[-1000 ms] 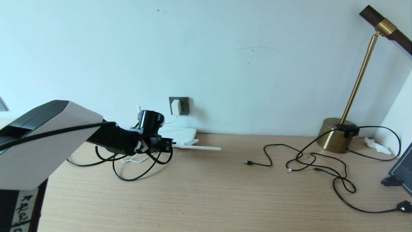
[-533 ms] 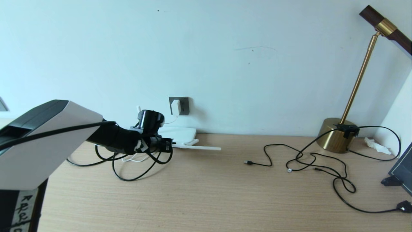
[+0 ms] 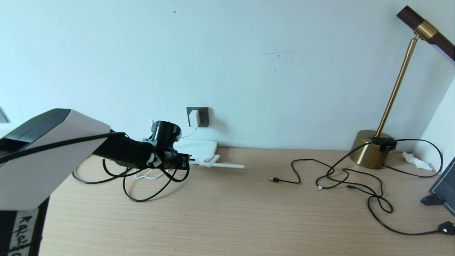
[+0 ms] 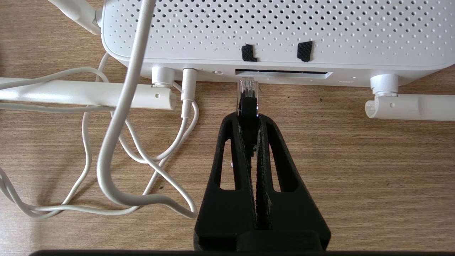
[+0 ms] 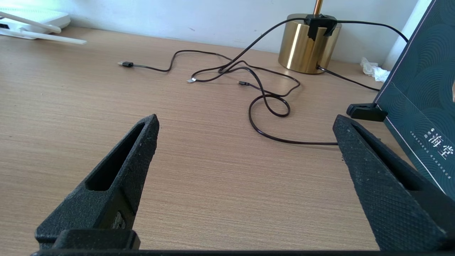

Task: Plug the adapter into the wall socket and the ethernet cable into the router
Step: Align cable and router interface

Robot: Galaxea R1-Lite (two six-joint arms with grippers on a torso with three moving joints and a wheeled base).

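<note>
The white adapter sits plugged into the dark grey wall socket. Its thin white cord loops over the table and ends at the router. In the left wrist view, my left gripper is shut on the ethernet cable just behind its clear plug. The plug's tip is at the mouth of the router's port slot. The black cable trails in loops under the left arm. My right gripper hangs open over bare table at the right, holding nothing.
White antennas lie flat on either side of the ports. Thin black USB cables sprawl at the right, near a brass lamp base. A dark box stands at the right edge, with a white tissue behind it.
My left arm has edged slightly to the left with the plug. The router's front antenna has shifted a little. The right arm is still.
</note>
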